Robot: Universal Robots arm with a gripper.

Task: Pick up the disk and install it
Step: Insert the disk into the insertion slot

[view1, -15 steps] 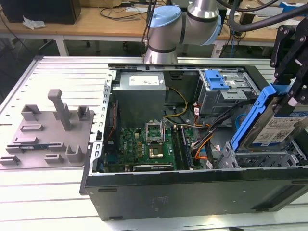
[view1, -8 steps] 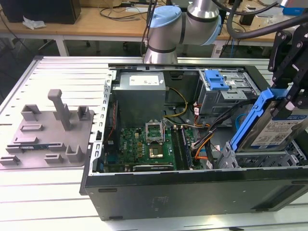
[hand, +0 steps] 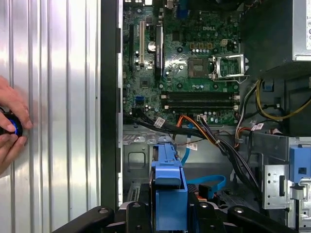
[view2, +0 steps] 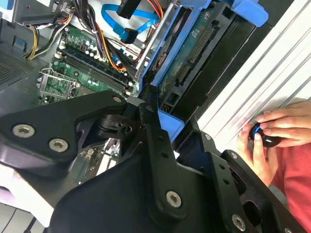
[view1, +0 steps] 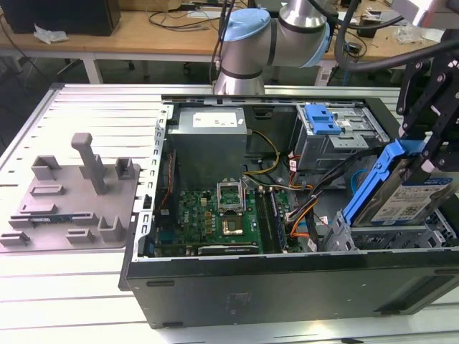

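The disk (view1: 410, 199), with blue side rails, sits tilted, between the opening fingers of the gripper (view1: 429, 161). It is in the drive bay at the exterior view's right end of the open computer case (view1: 287, 287). A person's hands (view2: 265, 141) rest on the slatted table (view1: 72, 287) beside the case.

Ribbed table (view1: 79, 294); computer case (view1: 287, 290), grey fixture (view1: 68, 215)
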